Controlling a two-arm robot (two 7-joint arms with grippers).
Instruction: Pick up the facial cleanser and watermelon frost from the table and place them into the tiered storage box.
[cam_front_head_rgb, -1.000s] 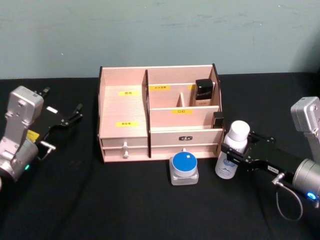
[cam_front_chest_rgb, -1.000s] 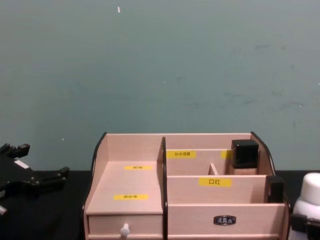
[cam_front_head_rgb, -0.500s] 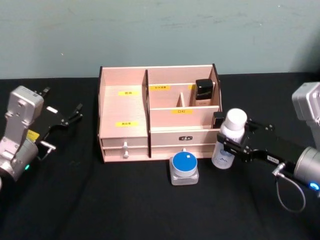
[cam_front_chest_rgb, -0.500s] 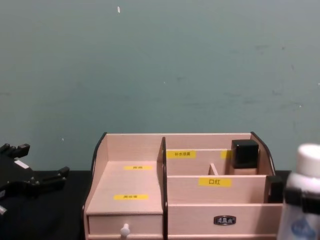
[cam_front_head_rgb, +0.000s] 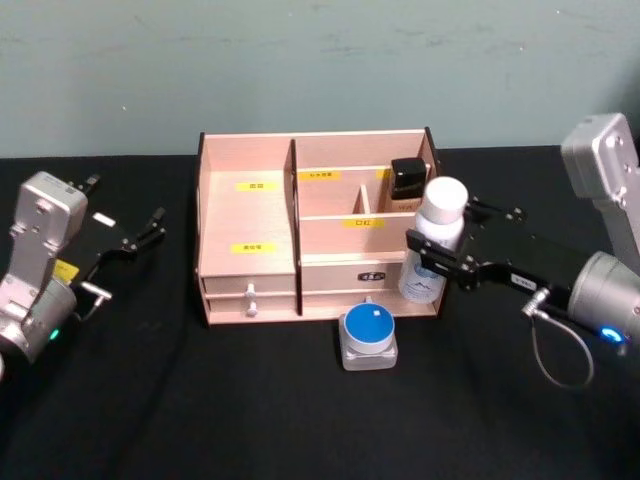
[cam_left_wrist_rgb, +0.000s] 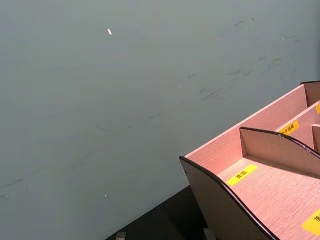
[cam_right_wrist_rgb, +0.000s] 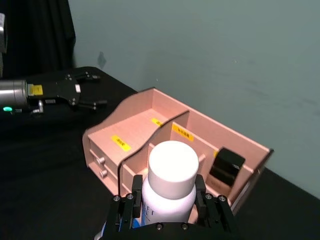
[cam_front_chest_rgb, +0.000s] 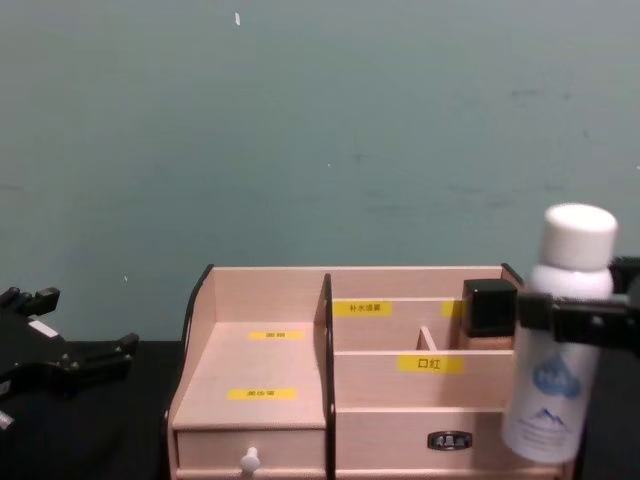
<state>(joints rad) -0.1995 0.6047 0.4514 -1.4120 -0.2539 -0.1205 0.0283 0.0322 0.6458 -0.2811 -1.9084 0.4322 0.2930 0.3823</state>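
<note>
1. Head view: the right gripper (cam_front_head_rgb: 432, 262) is clamped around the upper body of the white bottle (cam_front_head_rgb: 425, 284). The bottle stands upright with its long axis vertical and its cap on top, right of centre against the front right corner of the tiered storage box (cam_front_head_rgb: 250, 215). Its base seems clear of the table. The blue-lidded jar (cam_front_head_rgb: 368, 334) sits on the black cloth just in front of the box. The left gripper (cam_front_head_rgb: 125, 200) rests at the left edge, fingers spread and empty.
2. Left wrist view: the box's dark-edged side panel (cam_left_wrist_rgb: 220, 200) is at lower right, with yellow labels too slanted to read.
3. Right wrist view: the bottle's white cap (cam_right_wrist_rgb: 173, 162) faces the camera between the closed fingers (cam_right_wrist_rgb: 132, 196).
4. Chest view: the bottle (cam_front_chest_rgb: 550, 400) bears a blue mountain emblem. One box label reads "口红" (cam_front_chest_rgb: 430, 363).
</note>
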